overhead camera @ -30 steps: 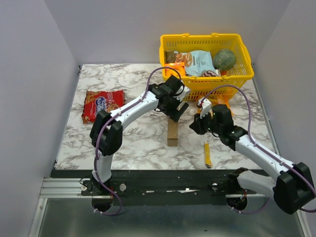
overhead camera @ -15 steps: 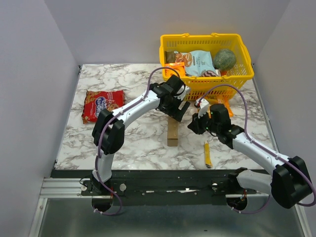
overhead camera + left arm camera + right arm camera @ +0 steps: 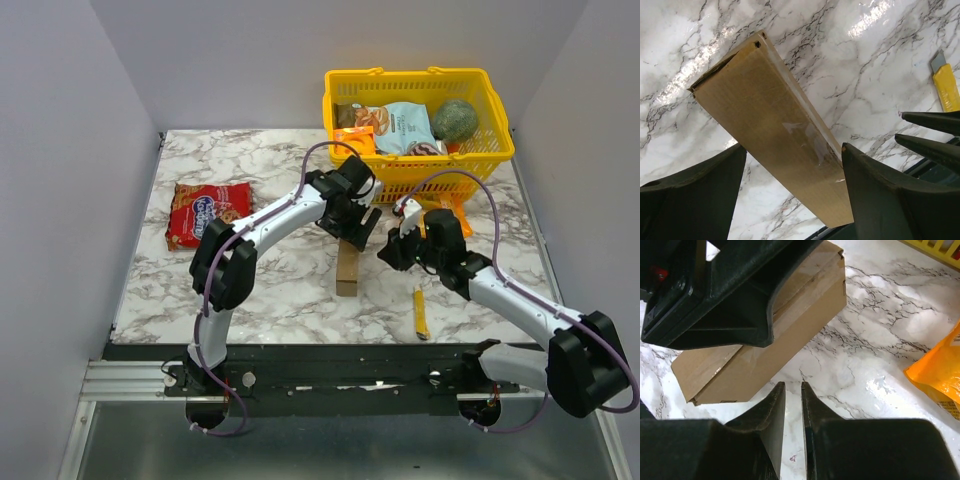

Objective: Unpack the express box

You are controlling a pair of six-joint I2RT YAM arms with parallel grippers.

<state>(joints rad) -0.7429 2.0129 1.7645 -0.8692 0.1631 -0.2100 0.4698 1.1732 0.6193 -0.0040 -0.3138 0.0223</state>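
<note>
With my left claw spread astride the flat brown cardboard express box, on edge on the surface, I should squeeze its 2 broad faces squarely, right claw pressed together.

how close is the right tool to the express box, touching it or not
Apart. The right wrist view shows bare marble table between the shut right tool and the express box; the top view agrees.
</note>
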